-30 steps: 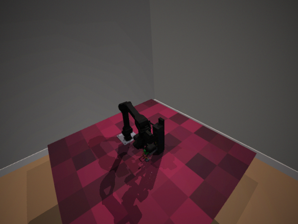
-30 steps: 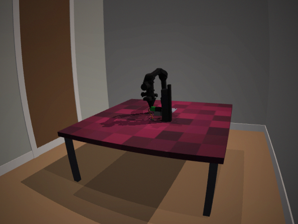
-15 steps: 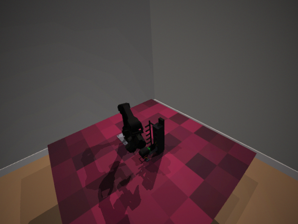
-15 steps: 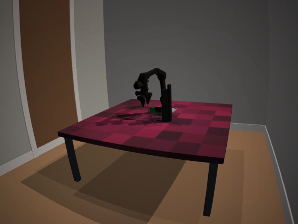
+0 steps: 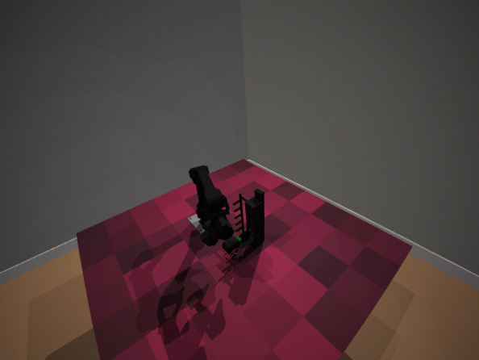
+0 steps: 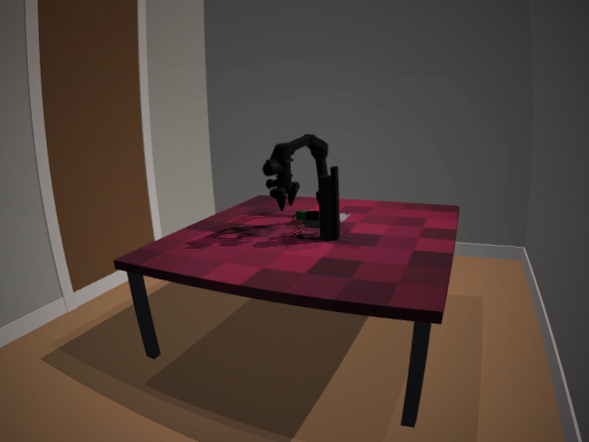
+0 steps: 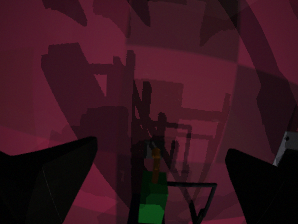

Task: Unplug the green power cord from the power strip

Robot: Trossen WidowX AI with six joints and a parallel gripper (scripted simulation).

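Observation:
The green plug [image 6: 301, 215] [image 7: 152, 211] also shows as a small green patch [image 5: 239, 239] in the top view. It sits level above the table, with a dark block between it and the tall black tower. Its orange cord [image 6: 298, 229] [image 7: 156, 162] hangs from its outer end towards the table. My gripper [image 6: 287, 206] [image 7: 164, 151] is wide open and empty, above and to the left of the plug in the exterior view, apart from it. The power strip is too dark to make out surely, and I cannot tell whether the plug is still seated in it.
A tall black tower [image 5: 255, 222] [image 6: 328, 210] stands beside the plug. A thin black rack with short pegs [image 5: 241, 214] stands next to it; a thin dark frame [image 7: 192, 185] shows near the plug. The arm's pale base plate [image 5: 195, 222] [image 6: 344, 217] [image 7: 287, 151] lies behind.

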